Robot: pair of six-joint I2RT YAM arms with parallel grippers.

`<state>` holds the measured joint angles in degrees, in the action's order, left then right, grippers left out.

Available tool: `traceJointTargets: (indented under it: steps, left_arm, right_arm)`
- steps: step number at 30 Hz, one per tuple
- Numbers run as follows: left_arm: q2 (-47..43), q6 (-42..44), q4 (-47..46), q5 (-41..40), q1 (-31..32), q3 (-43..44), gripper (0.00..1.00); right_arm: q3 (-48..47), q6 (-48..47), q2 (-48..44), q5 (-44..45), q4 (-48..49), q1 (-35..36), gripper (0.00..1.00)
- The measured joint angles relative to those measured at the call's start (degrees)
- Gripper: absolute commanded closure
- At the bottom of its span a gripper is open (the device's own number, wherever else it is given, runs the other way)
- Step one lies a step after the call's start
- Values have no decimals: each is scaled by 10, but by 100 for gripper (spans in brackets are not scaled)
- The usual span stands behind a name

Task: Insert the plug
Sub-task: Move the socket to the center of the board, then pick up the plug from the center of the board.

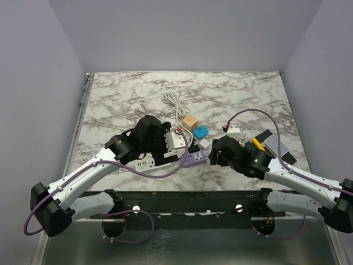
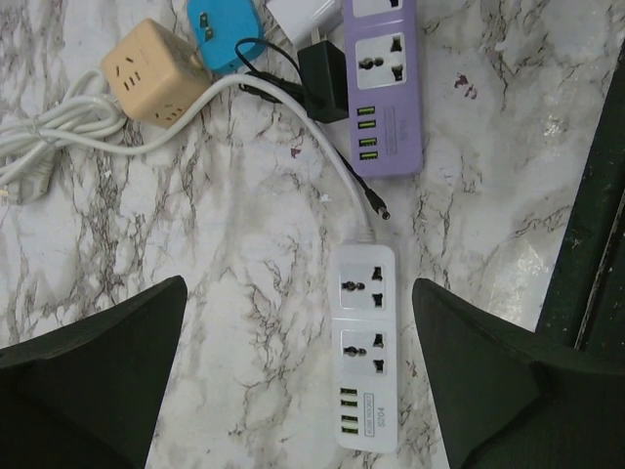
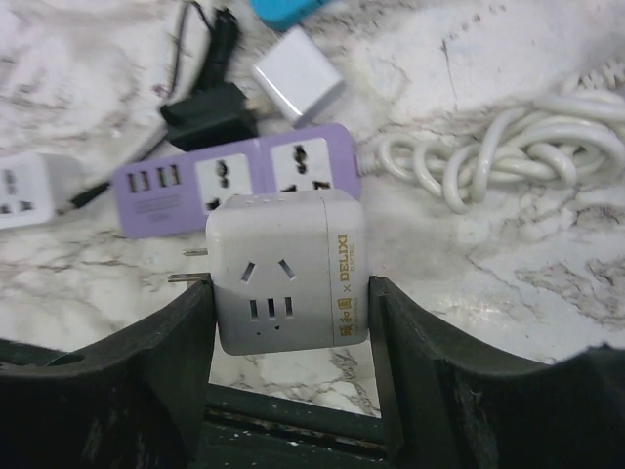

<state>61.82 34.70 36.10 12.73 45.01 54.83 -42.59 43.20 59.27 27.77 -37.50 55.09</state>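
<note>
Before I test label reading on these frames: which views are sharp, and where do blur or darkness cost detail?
Right wrist: the white cube adapter is sharp, its gold print legible; the purple strip behind is slightly soft. Left wrist: the white strip is crisp and evenly lit; the fingers are featureless dark. Top external: soft, even light, faint shadows, labels too small to read.

1. Table (image 1: pixel 132 88) was white marble with grey veining.
2. Cube plug (image 3: pixel 288 269) was off-white, with gold lettering down one side.
3. Purple strip (image 2: pixel 383 88) had pale socket faces and green USB ports.
4. White strip (image 2: pixel 366 347) had green USB ports too.
5. Small cube (image 2: pixel 151 83) was tan.
6. Adapter (image 2: pixel 223 24) was bright blue.
7. Charger (image 2: pixel 324 78) was black.
8. Coiled cable (image 3: pixel 498 156) was white.
</note>
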Motion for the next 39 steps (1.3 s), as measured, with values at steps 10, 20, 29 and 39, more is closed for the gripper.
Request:
traceJointTargets:
  steps: [10,20,29,39]
  left_arm:
    - [-23,29,-58,50,1,0,1]
    - [-38,113,-98,49,22,-13,1]
    - [-76,161,-117,41,24,-13,1]
    - [-118,162,-125,26,24,-13,1]
  right_arm:
    - [-39,-86,-47,-53,66,0,64]
    - [-100,-132,-14,-99,137,0,64]
    - [-87,-177,-42,-128,209,0,65]
    - [-63,-208,-71,-155,293,0,65]
